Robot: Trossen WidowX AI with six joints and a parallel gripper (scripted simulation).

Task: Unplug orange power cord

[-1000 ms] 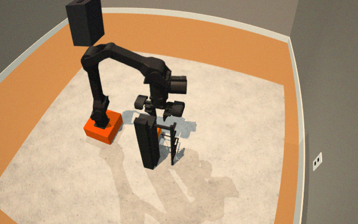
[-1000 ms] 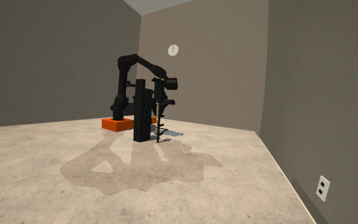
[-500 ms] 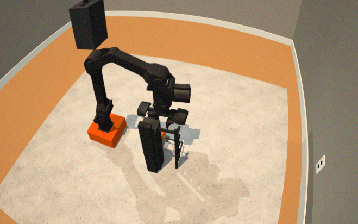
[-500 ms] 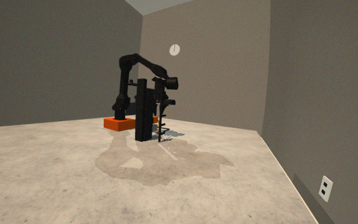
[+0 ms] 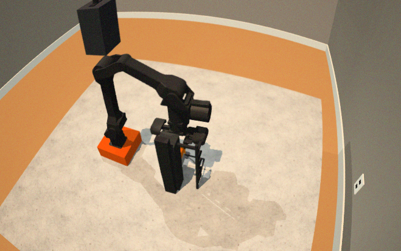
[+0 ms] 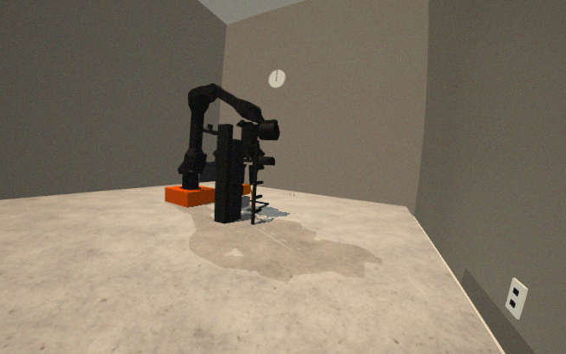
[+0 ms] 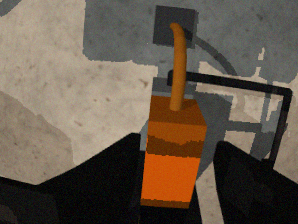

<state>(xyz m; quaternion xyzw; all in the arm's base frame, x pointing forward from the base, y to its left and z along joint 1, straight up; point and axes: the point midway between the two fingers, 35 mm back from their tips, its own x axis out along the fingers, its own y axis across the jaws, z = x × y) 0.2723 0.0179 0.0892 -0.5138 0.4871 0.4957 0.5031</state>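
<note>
The orange plug (image 7: pixel 172 177) is a block with its orange cord (image 7: pixel 179 65) coming out of the top in the wrist view. Small parts of the plug show beside the tall upright black block (image 5: pixel 168 165) (image 6: pixel 227 175), which looks like the power strip. The plug's lower end in the wrist view meets a black surface; whether it is seated there cannot be told. My gripper (image 7: pixel 178 147) is open, one finger on each side of the plug. A gap shows on the right; the left finger looks close to the plug. The fingertips are largely hidden in the top and exterior views.
A thin black frame with bars (image 5: pixel 198 174) (image 6: pixel 253 193) (image 7: pixel 230 82) stands just right of the black block, close to my right finger. The cord ends at a dark square (image 7: pixel 165 32) in the wrist view. The orange arm base (image 5: pixel 114 152) (image 6: pixel 185 198) is to the left.
</note>
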